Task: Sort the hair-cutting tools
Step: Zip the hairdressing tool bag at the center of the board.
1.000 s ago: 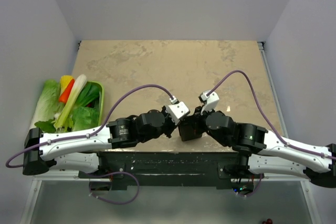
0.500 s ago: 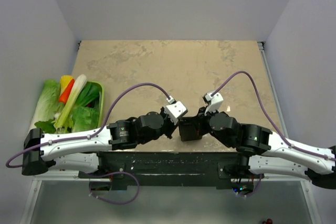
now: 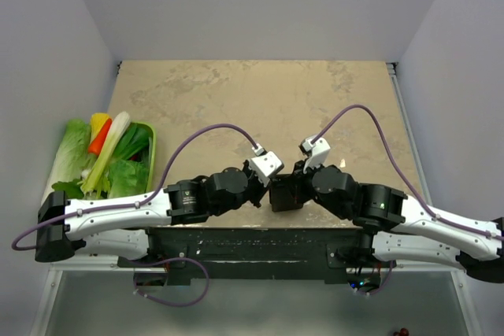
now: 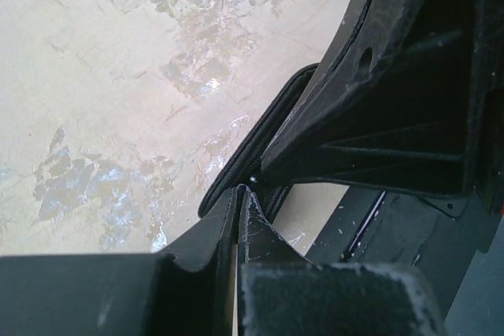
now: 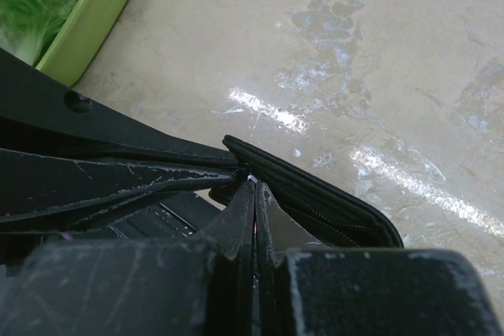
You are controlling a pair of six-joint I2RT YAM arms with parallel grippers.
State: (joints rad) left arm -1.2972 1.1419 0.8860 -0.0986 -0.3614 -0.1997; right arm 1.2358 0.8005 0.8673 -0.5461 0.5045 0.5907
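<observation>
Left hand [image 4: 239, 192], right hand [image 5: 253, 185] — both closed at edge of black case [image 5: 331, 204].

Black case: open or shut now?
Shut, it seems: the black case is held up off the table, its zippered edge closed up in both wrist views, nothing inside showing. Left gripper and right gripper are closed at that edge.

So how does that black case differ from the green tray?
The black case is centre-front; the green tray sits far left. The left gripper and right gripper are shut at the case's edge; nothing touches the tray. The case is dark fabric; the tray is bright, heaped with vegetables. Only the tray rests on the table; the case is held above it.
</observation>
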